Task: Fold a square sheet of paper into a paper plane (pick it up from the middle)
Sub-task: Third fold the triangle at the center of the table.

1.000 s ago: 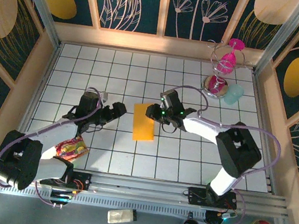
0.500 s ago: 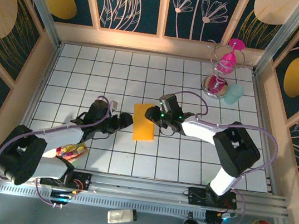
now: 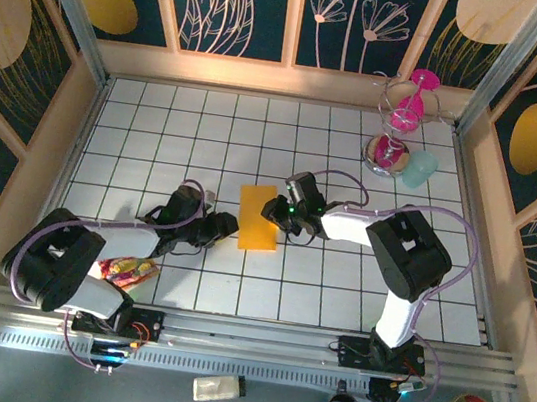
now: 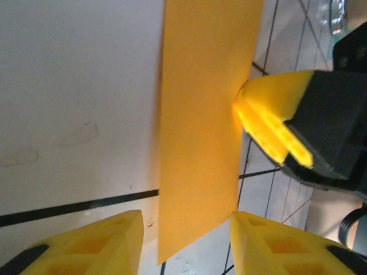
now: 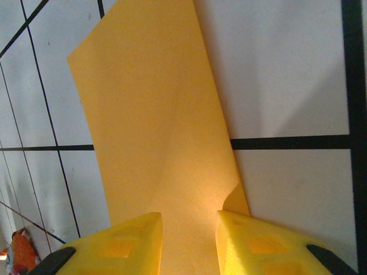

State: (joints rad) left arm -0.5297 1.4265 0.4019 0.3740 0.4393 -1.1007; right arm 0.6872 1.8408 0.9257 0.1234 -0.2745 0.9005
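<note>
Moved my left pincer up beside the paper sheet, jaws about half open; right pincer narrow, tips touching the sheet's right edge.

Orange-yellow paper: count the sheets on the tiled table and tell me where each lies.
1. The sheet lies centrally between the left hand and the right hand, which is at its right edge. None seems hidden.

Left fingers now nearer the paper.
</note>
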